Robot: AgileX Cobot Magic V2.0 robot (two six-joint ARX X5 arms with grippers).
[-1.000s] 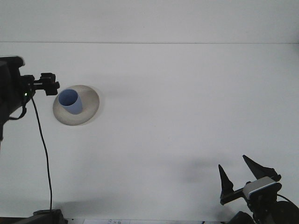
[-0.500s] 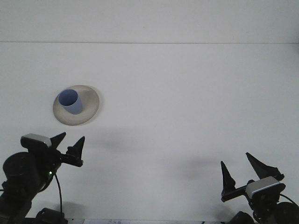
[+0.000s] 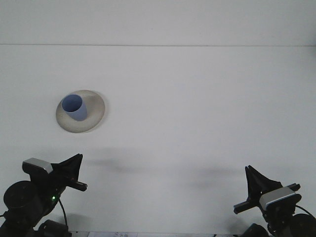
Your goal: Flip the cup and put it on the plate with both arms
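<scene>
Resting upright, 1 cup [image 3: 74, 107], 1 plate [image 3: 94, 117]

My feed is bright and evenly lit, with soft diffuse light from overhead; the white worktop [image 3: 197, 123] shows no hard glare, only a slightly greyer cast toward the lower frame. I see faint, blurred shadows spreading inward from both arms in the lower left and lower right, and a thin soft shadow under the right rim of the plate [image 3: 94, 121]. The blue cup [image 3: 74, 107] is darker inside its mouth. The picture is slightly grainy and soft overall, and the worktop's far edge along the top runs straight.
</scene>
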